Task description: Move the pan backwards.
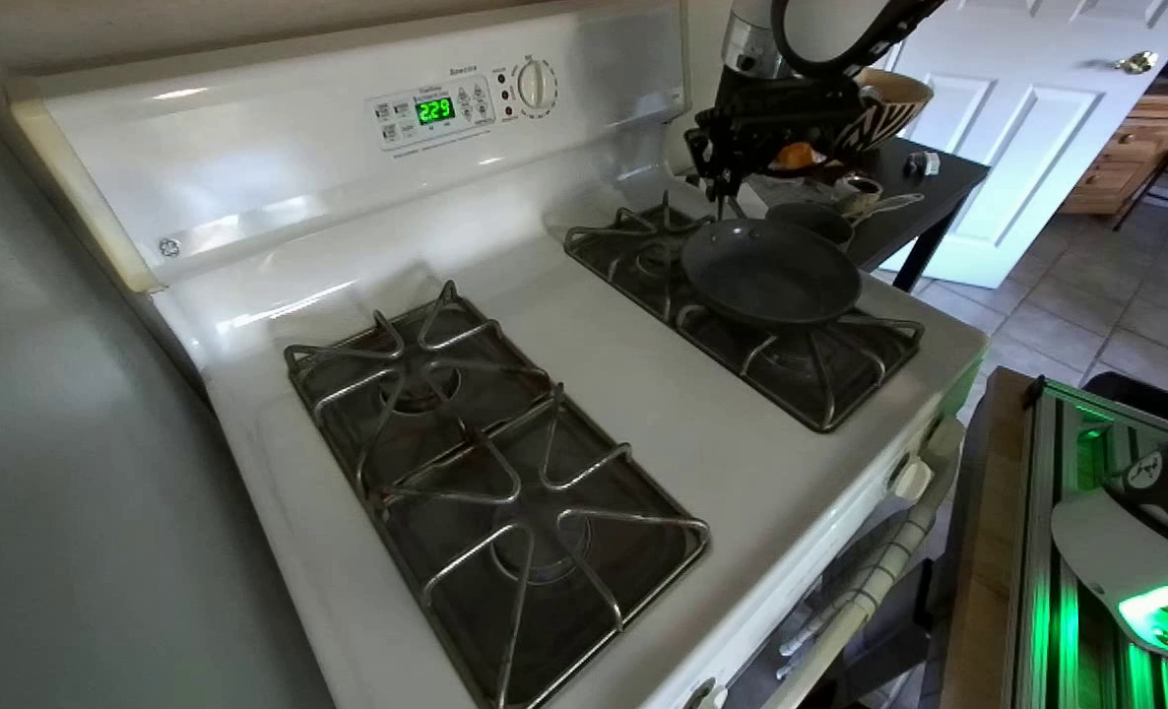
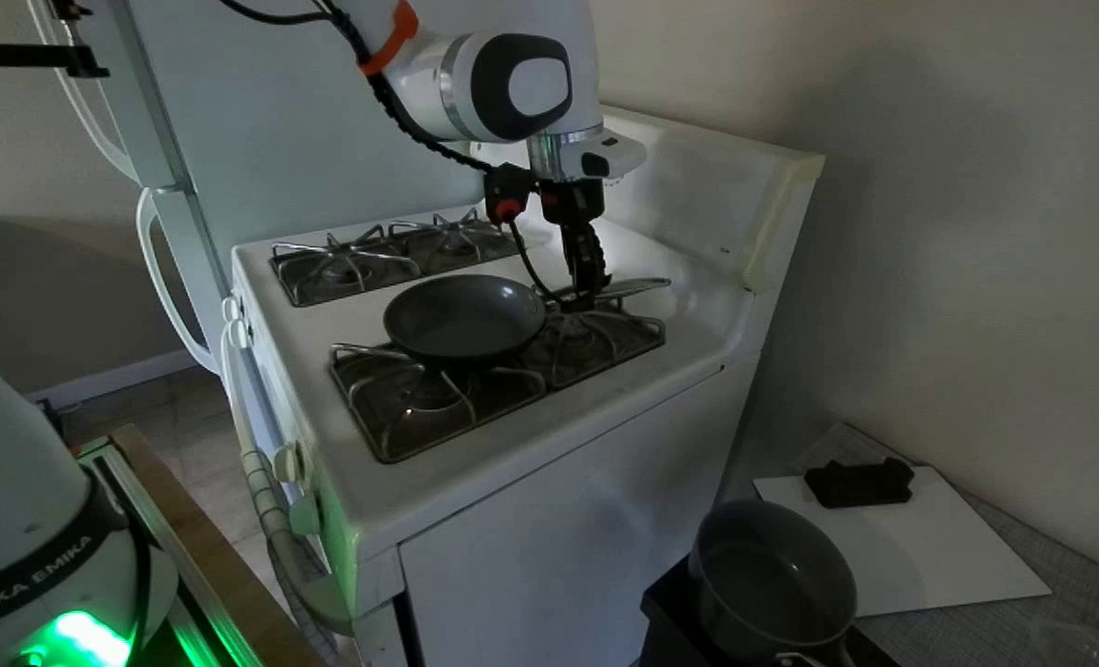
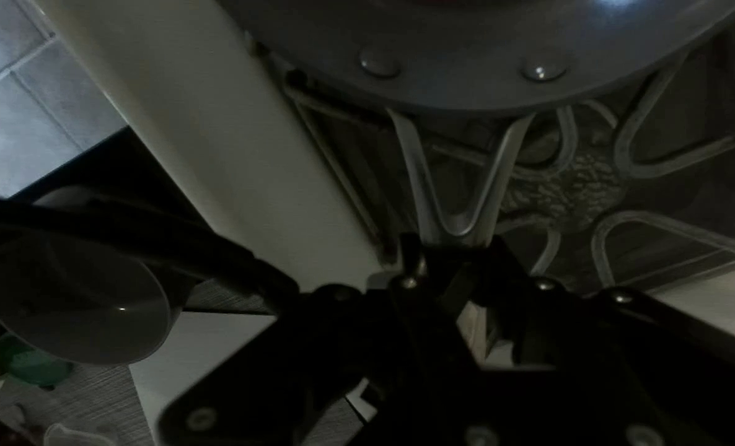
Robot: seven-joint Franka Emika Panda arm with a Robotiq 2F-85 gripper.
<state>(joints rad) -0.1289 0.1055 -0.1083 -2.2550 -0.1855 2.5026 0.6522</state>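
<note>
The dark grey-black pan rests over the front and middle of a burner grate in both exterior views; its bowl is empty. Its handle points toward the stove's back panel. My gripper is over the handle, just behind the pan's rim. In the wrist view the pan's riveted edge is at the top, and the forked metal handle runs down between my fingertips. The fingers look closed on the handle from both sides. The dark fingers hide the rest of the handle there.
The stove's back panel rises behind the burners. A second pair of grates lies across the white stovetop. A grey pot stands beside the stove, near a white board.
</note>
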